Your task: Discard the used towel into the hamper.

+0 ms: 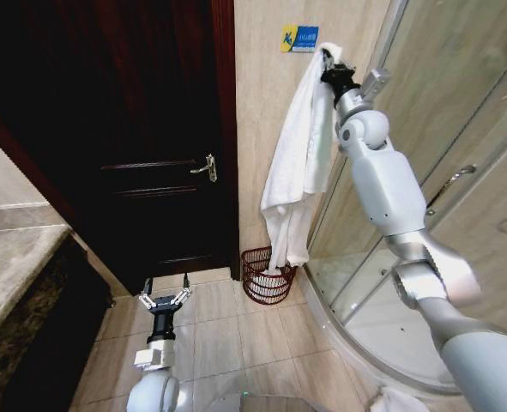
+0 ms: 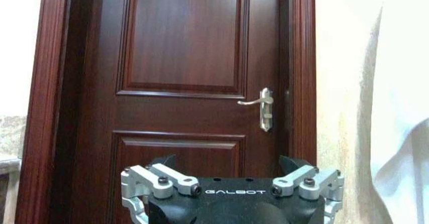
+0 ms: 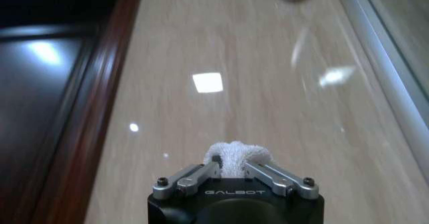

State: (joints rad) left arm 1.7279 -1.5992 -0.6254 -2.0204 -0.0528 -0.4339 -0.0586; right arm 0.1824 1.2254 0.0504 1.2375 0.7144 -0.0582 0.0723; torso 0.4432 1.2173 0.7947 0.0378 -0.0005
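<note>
A long white towel [image 1: 298, 167] hangs down the beige tiled wall between the door and the shower glass. My right gripper [image 1: 328, 62] is raised to the towel's top end and is shut on it; in the right wrist view a white wad of towel [image 3: 234, 156] bulges between the fingers. The towel's lower end drops into the hamper [image 1: 264, 276], a dark red wire basket on the floor against the wall. My left gripper [image 1: 164, 299] hangs low near the floor in front of the door, open and holding nothing; the left wrist view shows its gripper [image 2: 231, 171] facing the door.
A dark wooden door [image 1: 141, 137] with a metal lever handle [image 1: 207, 167] fills the left. A curved glass shower enclosure [image 1: 442, 172] stands at the right. A marble counter [image 1: 13, 257] runs along the left edge. Tiled floor [image 1: 227, 335] lies between.
</note>
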